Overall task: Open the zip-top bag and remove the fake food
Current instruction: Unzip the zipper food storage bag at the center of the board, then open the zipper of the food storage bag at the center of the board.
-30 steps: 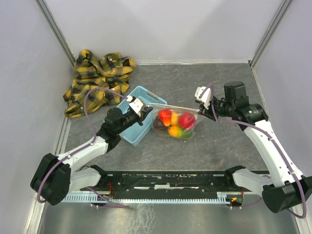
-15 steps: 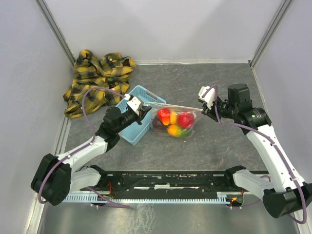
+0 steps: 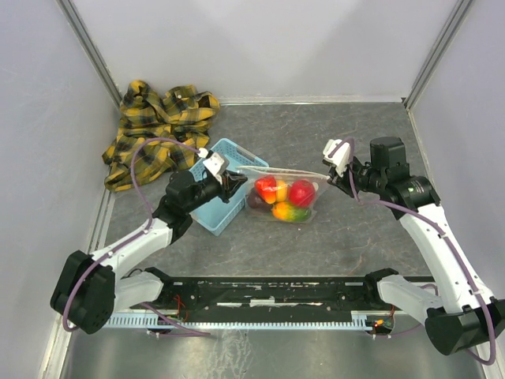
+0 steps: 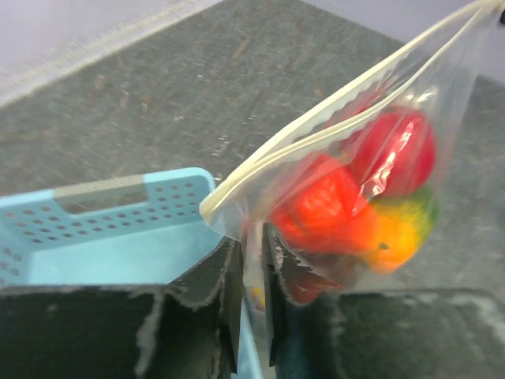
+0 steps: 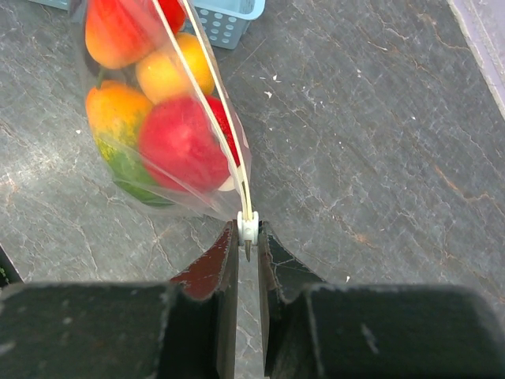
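Clear plastic makes the one zip-top bag (image 3: 293,175). From above, it is stretched between the two arms over the grey table (image 3: 347,237). The left jaws are at its left end and the right jaws at its right end. The fake food (image 3: 284,199) is inside. I can count five pieces: two red, one yellow, one orange and green, one dark. One light blue basket (image 3: 209,215) sits just beside the bag. One yellow checked shirt (image 3: 158,126) lies in the far left corner.

The left wrist camera shows the left jaws almost closed. They are opening slightly around the bag's thin plastic just under the white zip strip (image 4: 316,118).

The right wrist camera shows the right jaws almost closed too. They hold the white end of the zip strip (image 5: 248,227). Four fruits show here.
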